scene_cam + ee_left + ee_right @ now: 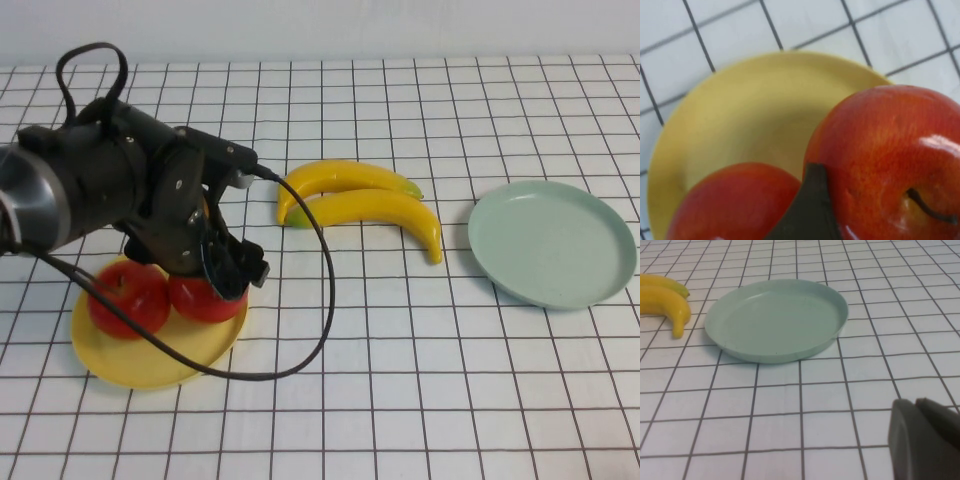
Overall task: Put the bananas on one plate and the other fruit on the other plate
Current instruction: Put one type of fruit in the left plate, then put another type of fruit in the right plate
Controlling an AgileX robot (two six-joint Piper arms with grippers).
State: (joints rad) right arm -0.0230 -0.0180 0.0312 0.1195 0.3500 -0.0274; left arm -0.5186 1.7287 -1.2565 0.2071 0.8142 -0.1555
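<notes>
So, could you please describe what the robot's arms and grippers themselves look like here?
The left arm is bulky matte black with a silver-grey section at the frame's edge; black cables loop over it and trail across the table. Its left gripper has dark, pointed fingers. The right gripper shows only in its wrist view, as dark grey, rounded fingers pressed together.

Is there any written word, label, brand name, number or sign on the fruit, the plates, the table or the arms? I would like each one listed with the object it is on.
None: no text is readable in any view.
The apples, bananas, yellow plate, green plate and gridded table are plain.
The left gripper, closed on one of the apples, and the shut right gripper near the green plate show no markings.
</notes>
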